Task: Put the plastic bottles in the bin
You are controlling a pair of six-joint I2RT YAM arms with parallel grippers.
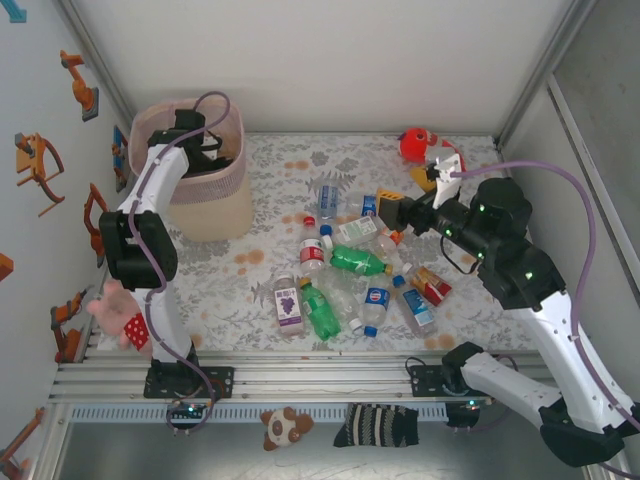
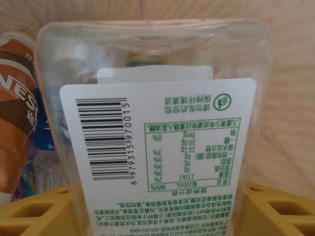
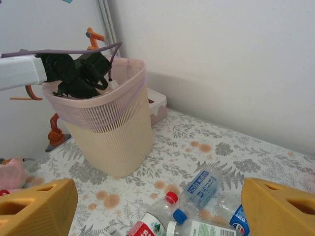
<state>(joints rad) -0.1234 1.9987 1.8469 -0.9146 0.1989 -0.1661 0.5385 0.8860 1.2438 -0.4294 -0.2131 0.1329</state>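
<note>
The left arm stands up from its base at the near edge, bends at the elbow and reaches down over the rim of the bin. Its wrist is inside the basket. In the left wrist view, the left claw has one yellow finger on each side of a clear bottle with a white barcode label. The fingers are just beside the bottle, but I cannot tell if they press it or are loose. The bottle points away from the camera, with its bottom nearest to it. To its left, a bottle with a brown label lies close by.

The right arm leans in from the right side, with its forearm high over the desk. The right claw points left towards the basket. Its fingers are wide apart and nothing is between them.

The other plastic bottles lie in a loose heap in the middle of the desk, and some overlap. The heap includes two green ones and several clear ones.

The bin is in the far left corner, near the left wall. A strip of bare flowered cloth lies between it and the heap. A red fish plush sits at the far edge, behind the right claw.
</note>
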